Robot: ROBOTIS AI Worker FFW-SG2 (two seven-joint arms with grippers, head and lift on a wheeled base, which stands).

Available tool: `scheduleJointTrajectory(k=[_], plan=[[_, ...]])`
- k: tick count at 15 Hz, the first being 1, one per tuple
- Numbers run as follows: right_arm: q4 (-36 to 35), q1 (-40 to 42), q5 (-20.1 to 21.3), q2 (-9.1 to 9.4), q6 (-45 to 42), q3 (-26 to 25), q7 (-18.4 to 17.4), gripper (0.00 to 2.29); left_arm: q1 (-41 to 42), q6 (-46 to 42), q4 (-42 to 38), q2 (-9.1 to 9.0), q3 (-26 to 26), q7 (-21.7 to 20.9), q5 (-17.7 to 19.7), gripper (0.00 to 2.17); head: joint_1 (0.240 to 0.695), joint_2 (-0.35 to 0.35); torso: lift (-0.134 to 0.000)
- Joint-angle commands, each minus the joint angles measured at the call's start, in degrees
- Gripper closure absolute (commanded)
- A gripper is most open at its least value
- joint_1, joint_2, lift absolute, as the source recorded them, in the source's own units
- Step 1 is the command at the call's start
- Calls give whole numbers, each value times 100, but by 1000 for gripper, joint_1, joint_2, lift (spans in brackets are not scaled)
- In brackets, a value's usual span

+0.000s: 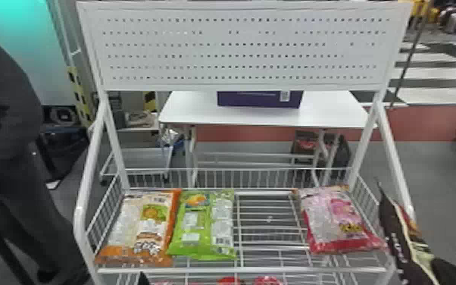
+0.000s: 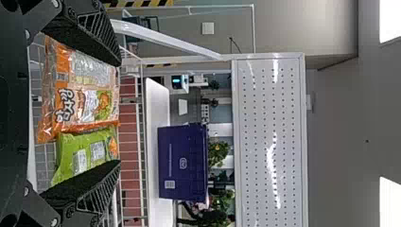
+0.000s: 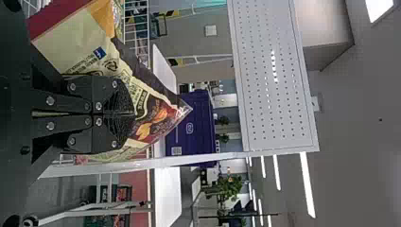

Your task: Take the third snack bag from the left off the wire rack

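Snack bag (image 1: 401, 238) hangs clamped in the closed right tool (image 3: 118, 113), beside the right rim of the wire rack (image 1: 238, 270); best carried clear without snagging wires; left tool (image 2: 106, 111) gapes open, idle.

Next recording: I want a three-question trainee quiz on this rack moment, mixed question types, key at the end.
1. True or false: the right pincer is shut on a dark snack bag.
2. How many bags lie on the upper shelf of the wire rack? A two, B three, C four.
3. Fill in: the bare gap on that shelf lies between the green bag and the ___ bag.
Key: 1 true; 2 B; 3 pink bag.
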Motion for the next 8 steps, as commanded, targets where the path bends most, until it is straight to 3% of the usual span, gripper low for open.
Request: scheduleJointTrajectory(k=[1, 8], plan=[[9, 0, -8, 0, -2, -7, 4, 2243, 0, 0, 0, 2, 5, -9, 13, 164, 499, 0, 0], [35, -18, -8, -9, -19, 2, 4, 2243, -18, 0, -9, 11, 31, -26, 49, 164, 499, 0, 0]])
